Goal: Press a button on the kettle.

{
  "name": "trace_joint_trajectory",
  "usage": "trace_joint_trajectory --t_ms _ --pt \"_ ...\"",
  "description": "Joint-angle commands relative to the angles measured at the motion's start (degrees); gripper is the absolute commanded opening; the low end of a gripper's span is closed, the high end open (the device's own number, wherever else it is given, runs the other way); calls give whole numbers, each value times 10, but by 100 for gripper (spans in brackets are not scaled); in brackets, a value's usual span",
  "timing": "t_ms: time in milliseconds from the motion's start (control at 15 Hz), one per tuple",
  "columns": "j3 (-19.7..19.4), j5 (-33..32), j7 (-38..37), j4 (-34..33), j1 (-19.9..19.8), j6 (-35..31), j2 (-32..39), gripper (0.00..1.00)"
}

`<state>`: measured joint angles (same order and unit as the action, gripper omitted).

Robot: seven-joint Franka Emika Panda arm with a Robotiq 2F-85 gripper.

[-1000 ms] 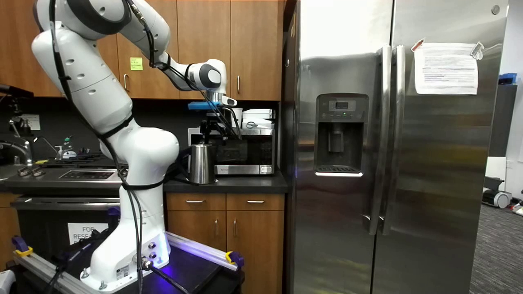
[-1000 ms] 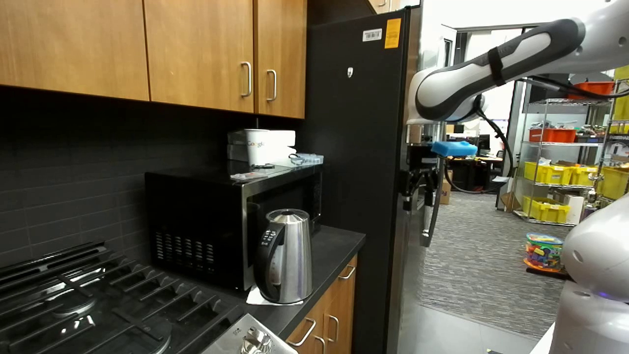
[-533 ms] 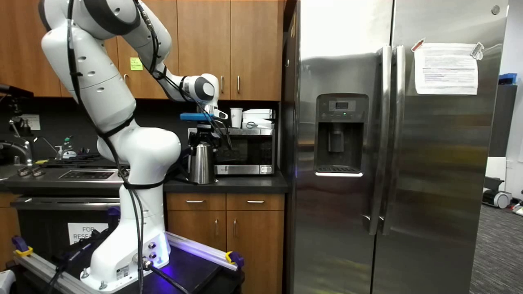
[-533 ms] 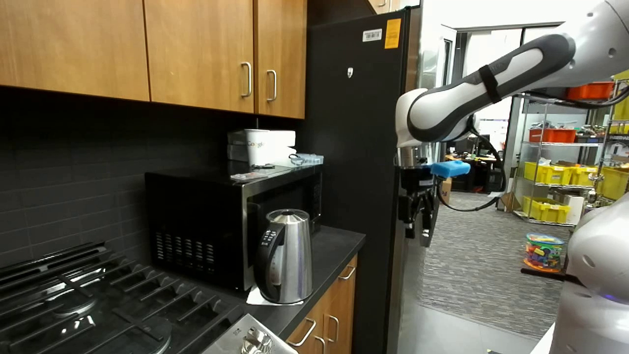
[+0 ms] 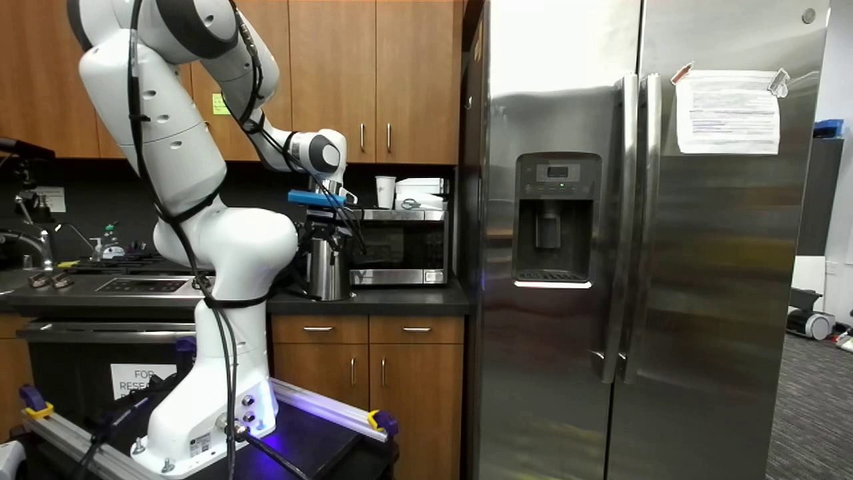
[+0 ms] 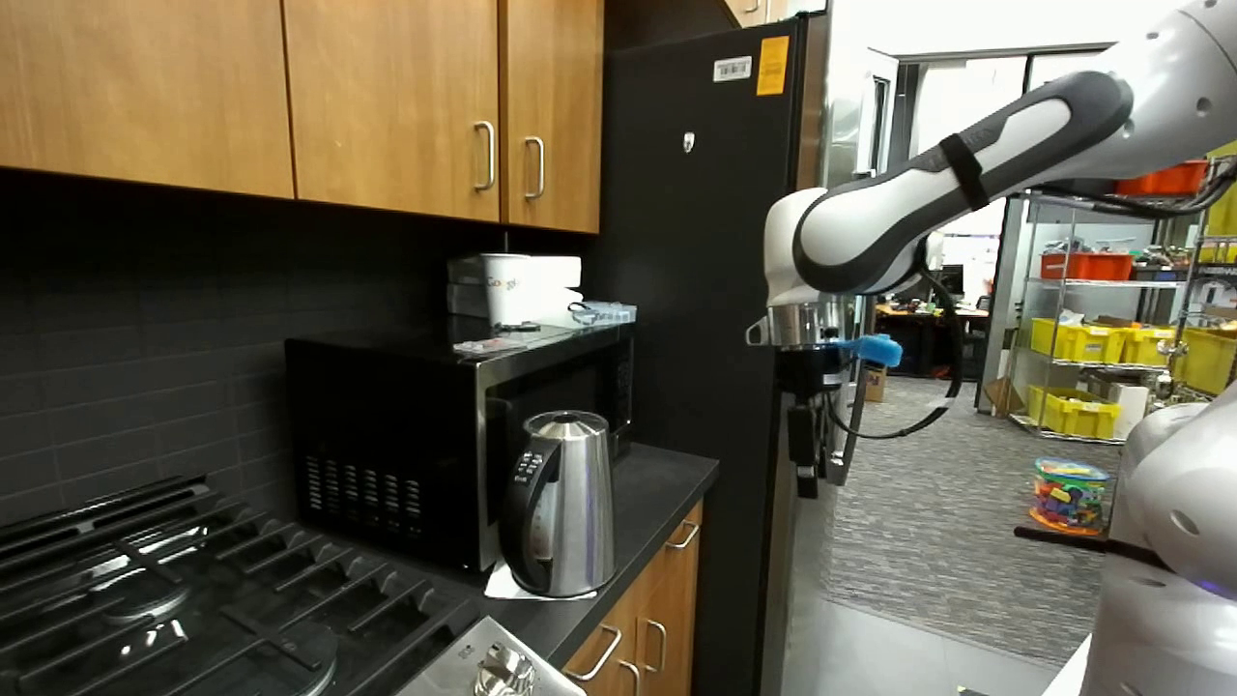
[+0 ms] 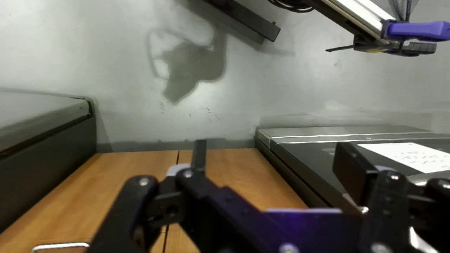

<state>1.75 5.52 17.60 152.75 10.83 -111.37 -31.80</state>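
Observation:
The kettle stands upright on the dark counter, on a white sheet. It is a steel cylinder with a black handle. Small buttons with light markings sit on the handle's upper part. The kettle also shows in an exterior view, with its top partly behind my gripper. My gripper points down and hangs apart from the kettle, out past the counter's front edge. In the wrist view the gripper is open, with nothing between its fingers. The kettle is out of the wrist view.
The microwave stands right behind the kettle, with a white cup and boxes on it. The stove lies beside the kettle. The fridge rises beyond the counter. Cabinets hang above.
My gripper has moved down in both exterior views and to the left in the first, and the wrist has turned somewhat. The kettle has not moved.

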Motion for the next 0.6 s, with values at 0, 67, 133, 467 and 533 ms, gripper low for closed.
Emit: trace_joint_trajectory --t_ms 0,67,133,467,533 --pt "-7 -9 88 1 28 27 -21 61" --pt "-5 -17 108 2 34 39 -27 52" --pt "-5 -27 129 3 38 50 -32 45" --pt "10 -68 162 13 50 37 -68 7" --pt "13 -63 146 16 50 23 -74 1"
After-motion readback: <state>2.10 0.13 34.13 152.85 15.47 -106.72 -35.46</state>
